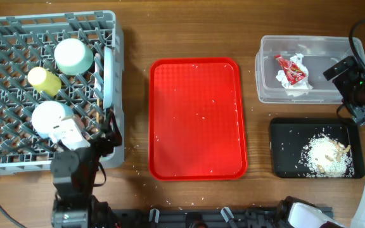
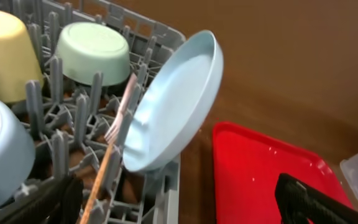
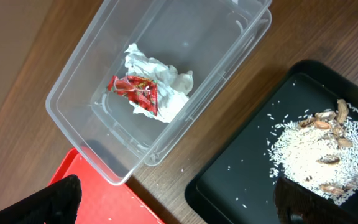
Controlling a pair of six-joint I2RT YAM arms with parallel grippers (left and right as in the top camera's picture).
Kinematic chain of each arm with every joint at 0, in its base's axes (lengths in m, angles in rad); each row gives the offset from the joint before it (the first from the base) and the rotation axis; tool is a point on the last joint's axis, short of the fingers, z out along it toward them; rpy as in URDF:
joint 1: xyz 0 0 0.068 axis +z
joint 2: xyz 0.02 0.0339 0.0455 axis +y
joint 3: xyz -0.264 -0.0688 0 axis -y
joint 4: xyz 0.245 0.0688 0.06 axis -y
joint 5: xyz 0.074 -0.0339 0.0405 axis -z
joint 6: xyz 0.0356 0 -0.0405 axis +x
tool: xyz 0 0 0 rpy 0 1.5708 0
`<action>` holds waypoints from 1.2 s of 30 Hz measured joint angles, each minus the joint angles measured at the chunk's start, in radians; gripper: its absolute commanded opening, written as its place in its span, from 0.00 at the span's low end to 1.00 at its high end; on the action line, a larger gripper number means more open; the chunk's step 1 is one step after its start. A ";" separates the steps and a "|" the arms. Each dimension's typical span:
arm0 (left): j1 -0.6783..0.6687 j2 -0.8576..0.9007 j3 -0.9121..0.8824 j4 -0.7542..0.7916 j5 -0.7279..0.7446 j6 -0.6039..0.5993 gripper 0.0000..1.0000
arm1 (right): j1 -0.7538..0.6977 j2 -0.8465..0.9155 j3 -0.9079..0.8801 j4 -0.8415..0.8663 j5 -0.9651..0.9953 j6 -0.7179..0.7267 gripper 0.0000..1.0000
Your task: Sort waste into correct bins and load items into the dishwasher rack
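Plate (image 2: pixel 173 106) stands tilted at rack (image 2: pixel 143 23) edge, fork (image 2: pixel 122 115) and stick (image 2: pixel 101 180) beside it. Looks rigid, smooth, likely slick: if you reseat it, pinch upper rim. Left gripper (image 2: pixel 176 199) spread, empty. Right gripper (image 3: pixel 173 199) spread, empty, near tub (image 3: pixel 79 74).

Red tray on bare wood, as I see it.
A red plastic serving tray (image 1: pixel 195 120) lies flat in the middle of the brown wooden table (image 1: pixel 138 38). It is a rectangle with rounded corners, a raised rim and a finely textured floor, its long sides running from near to far. My left wrist view catches two rounded corners of the tray (image 2: pixel 260 174) low on the right, with table (image 2: pixel 291 62) beyond it. My right wrist view shows only a tray corner (image 3: pixel 107 205) at the bottom edge, on grained table (image 3: pixel 17 68).
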 measured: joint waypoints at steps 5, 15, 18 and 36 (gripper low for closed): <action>-0.033 -0.171 -0.114 0.027 -0.031 0.000 1.00 | 0.000 0.000 0.000 0.001 0.000 0.000 1.00; -0.067 -0.318 -0.235 0.136 -0.059 0.000 1.00 | 0.000 0.001 0.000 0.000 0.000 0.000 1.00; -0.067 -0.320 -0.235 0.134 -0.060 0.000 1.00 | 0.000 0.001 0.000 0.000 0.000 0.000 1.00; -0.067 -0.320 -0.235 0.134 -0.060 0.000 1.00 | 0.000 0.003 0.000 0.000 0.000 0.000 1.00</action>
